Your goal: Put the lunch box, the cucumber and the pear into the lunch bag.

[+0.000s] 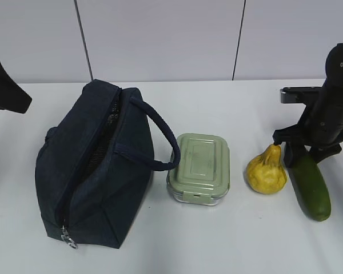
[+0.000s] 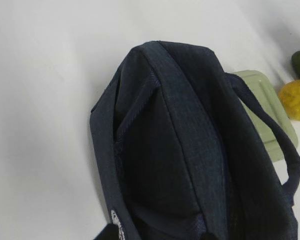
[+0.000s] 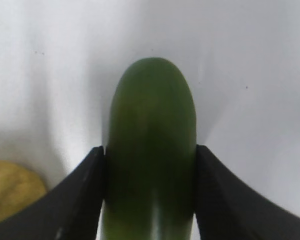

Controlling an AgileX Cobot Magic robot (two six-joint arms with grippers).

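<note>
**A:** Start with the biggest thing. Where does the lunch bag [image 1: 94, 165] sit?

**B:** On the left half of the white table [image 1: 217, 245], lying at a slant, its zipper slit running along the top from the far end to the near corner, where the metal pull [image 1: 68, 238] hangs. The rope-like handle [image 1: 154, 134] arches off its right side and its loop comes right up to the lunch box [image 1: 199, 168]; from here I cannot say whether they touch. Bare table lies in front of the bag and behind it, up to the grey wall [image 1: 160, 40].

**A:** And the left gripper?

**B:** The left wrist view looks down on the bag's end panel [image 2: 190, 150]; only two dark tips show at the bottom edge, and I cannot tell whether they hold anything. Outside, only a dark piece of the left arm [image 1: 6, 85] shows at the frame's left edge, well clear of the bag.

**A:** The cucumber?

**B:** The cucumber [image 1: 310, 185] lies on the table at the far right, pointing toward the near edge, with open surface past its near tip. The right gripper [image 3: 150, 170] is clamped on it: both black fingers [image 3: 80, 195] press flat against its sides, at its far end.

**A:** The lunch box?

**B:** Mid-table, lid on, clear of the pear by a strip of bare table.

**A:** And the pear?

**B:** The pear [image 1: 266, 170] stands just left of the cucumber, neck up, very near the gripper's left finger.
</note>
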